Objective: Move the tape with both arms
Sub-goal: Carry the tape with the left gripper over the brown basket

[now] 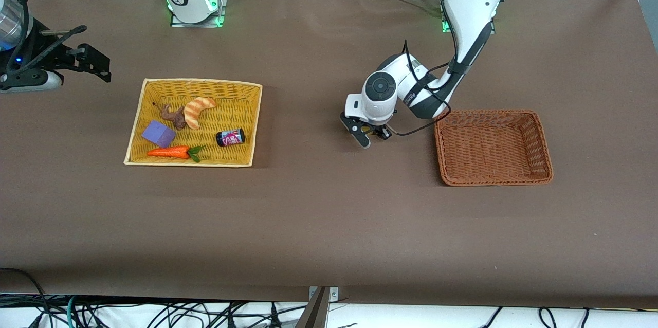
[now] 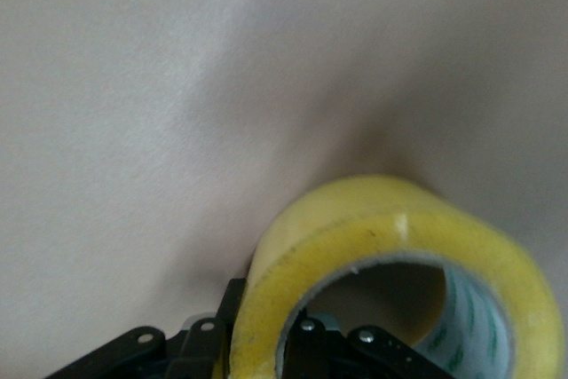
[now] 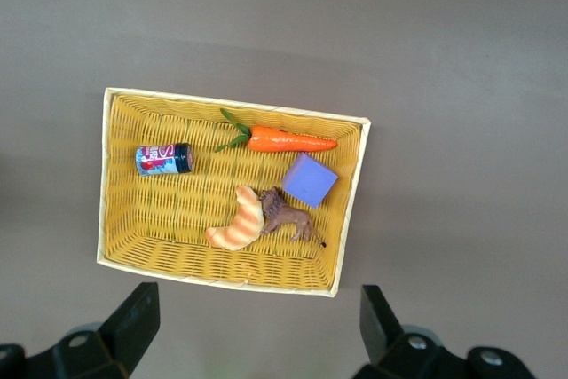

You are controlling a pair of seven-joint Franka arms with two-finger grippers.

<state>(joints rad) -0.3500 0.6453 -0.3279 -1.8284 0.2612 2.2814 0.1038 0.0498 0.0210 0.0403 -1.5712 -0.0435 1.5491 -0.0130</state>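
Observation:
The tape [image 2: 373,219] is a yellowish translucent ring with a grey inner core, seen only in the left wrist view. My left gripper [image 2: 266,330] is closing on its wall, one finger inside the ring and one outside. In the front view the left gripper [image 1: 367,135] hangs low over the bare table between the two baskets, and its hand hides the tape. My right gripper [image 1: 97,66] is raised at the right arm's end of the table. In the right wrist view the right gripper [image 3: 257,308] is open, empty and high above the yellow basket [image 3: 105,184].
The yellow basket [image 1: 200,82] holds a croissant toy [image 1: 198,109], a brown toy animal [image 1: 174,114], a purple block [image 1: 158,133], a carrot [image 1: 169,152] and a small dark can [image 1: 230,137]. An empty brown basket [image 1: 442,148] stands beside the left gripper.

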